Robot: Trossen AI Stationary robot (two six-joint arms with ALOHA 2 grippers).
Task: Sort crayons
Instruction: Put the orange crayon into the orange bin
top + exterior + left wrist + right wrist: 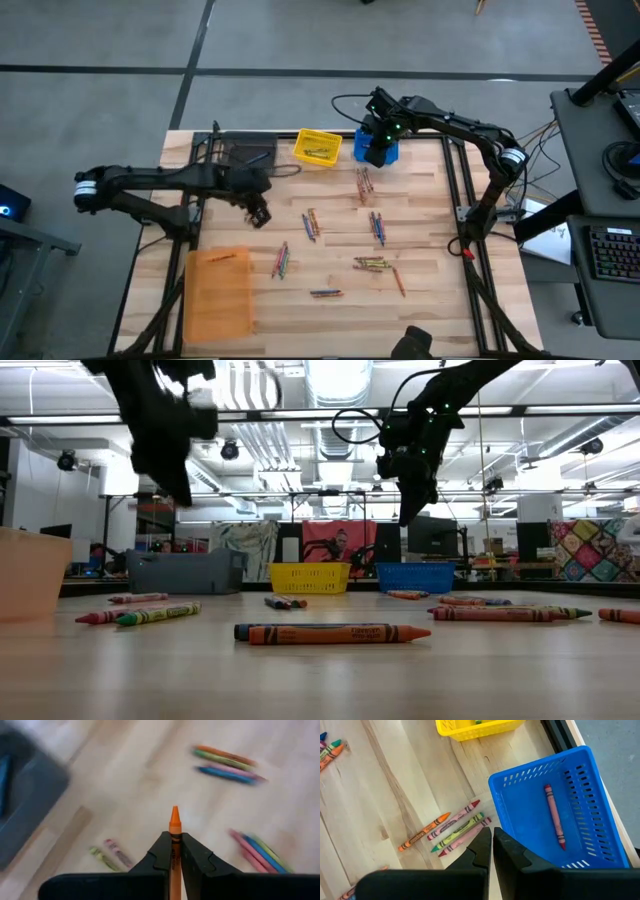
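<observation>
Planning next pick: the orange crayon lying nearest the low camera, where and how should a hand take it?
Grip the orange crayon at mid-length, across its thin body, coming straight down from above. It lies flat on the table, but a dark blue crayon lies right along its far side, so one finger would have to go between them there.
</observation>
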